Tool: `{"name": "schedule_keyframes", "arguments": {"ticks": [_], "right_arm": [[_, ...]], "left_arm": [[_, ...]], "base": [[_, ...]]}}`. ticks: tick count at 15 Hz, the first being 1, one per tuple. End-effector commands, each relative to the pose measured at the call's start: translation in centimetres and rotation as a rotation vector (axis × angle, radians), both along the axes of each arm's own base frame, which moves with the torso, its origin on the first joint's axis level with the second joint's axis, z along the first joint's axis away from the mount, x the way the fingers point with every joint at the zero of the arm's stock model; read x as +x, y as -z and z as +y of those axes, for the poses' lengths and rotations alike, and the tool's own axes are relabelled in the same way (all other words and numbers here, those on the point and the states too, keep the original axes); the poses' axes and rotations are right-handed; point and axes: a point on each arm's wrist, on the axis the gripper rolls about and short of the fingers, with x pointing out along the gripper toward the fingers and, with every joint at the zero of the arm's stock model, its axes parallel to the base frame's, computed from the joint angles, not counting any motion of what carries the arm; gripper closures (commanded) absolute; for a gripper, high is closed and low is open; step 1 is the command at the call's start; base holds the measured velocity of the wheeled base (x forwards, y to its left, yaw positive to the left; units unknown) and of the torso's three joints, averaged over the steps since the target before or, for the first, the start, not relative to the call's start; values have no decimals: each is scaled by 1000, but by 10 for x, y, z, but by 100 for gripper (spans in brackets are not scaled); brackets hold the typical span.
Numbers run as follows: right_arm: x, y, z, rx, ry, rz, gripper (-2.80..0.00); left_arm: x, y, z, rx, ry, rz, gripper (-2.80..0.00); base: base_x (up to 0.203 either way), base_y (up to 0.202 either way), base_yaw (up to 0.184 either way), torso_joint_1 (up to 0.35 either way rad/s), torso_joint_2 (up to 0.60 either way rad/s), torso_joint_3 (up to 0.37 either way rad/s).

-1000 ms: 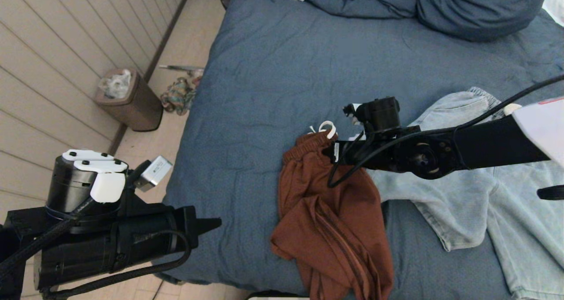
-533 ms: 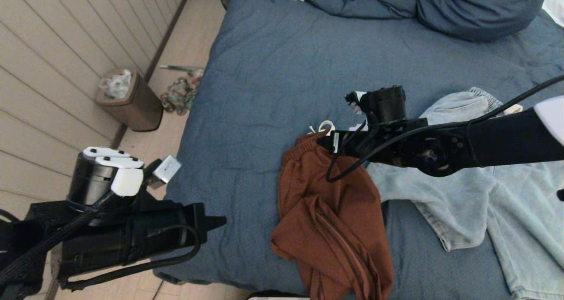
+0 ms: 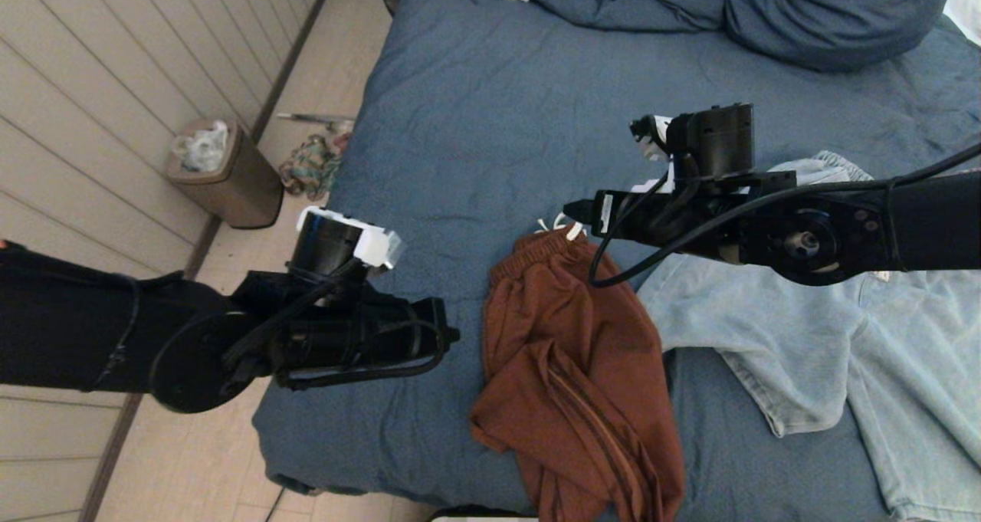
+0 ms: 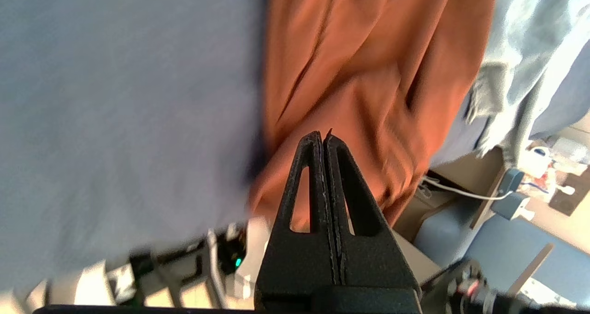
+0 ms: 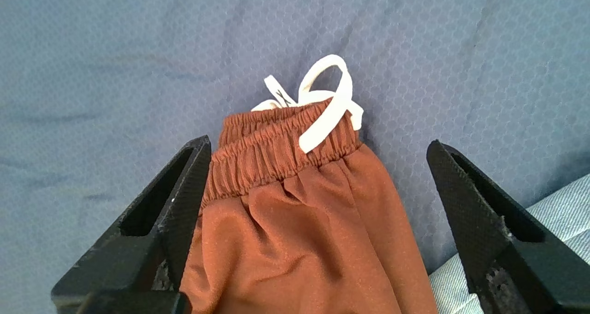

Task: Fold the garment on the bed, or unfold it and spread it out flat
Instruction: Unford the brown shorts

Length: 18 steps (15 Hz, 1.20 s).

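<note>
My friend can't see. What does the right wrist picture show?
The open right gripper hangs over the waistband of rust-brown shorts lying on the blue bed. A white drawstring loops out of the waistband, and a pale blue garment shows at one corner.

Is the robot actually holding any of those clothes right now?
No. The right gripper hangs open above the rust-brown shorts' elastic waistband; the left gripper is shut on nothing.

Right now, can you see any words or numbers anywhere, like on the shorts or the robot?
None that can be read. The white drawstring of the rust-brown shorts carries a small dark mark, too small to read. A white label on the right arm is blurred.
</note>
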Motion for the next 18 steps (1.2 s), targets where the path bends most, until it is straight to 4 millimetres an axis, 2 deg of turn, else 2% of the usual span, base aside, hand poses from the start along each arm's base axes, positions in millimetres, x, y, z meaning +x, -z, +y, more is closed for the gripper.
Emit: {"name": "schedule_keyframes", "arguments": {"ticks": [1,5,7,8,12,18], "right_arm": [[-3,-6,-2,7,1,-15,-280],[-5,-7,-3,6,1,-17,-280],[-6,-9,-5,9,5,-23,-280],[-5,-9,-7,8,10,-24,-280],[-2,-6,-7,7,13,-19,-280],[-2,-4,-6,7,6,-15,-280]], "left_arm": [[23,19,-28,12,23,18,0],[45,16,-52,7,62,-94,0],[52,14,-66,36,15,-156,0],[56,14,-73,50,-10,-182,-280],[69,35,-88,92,-26,-196,-280],[83,39,-89,120,-97,-259,-280]], "base": [[0,0,0,0,0,0],[0,0,0,0,0,0],[0,0,0,0,0,0],[0,0,0,0,0,0],[0,0,0,0,0,0],[0,0,0,0,0,0]]}}
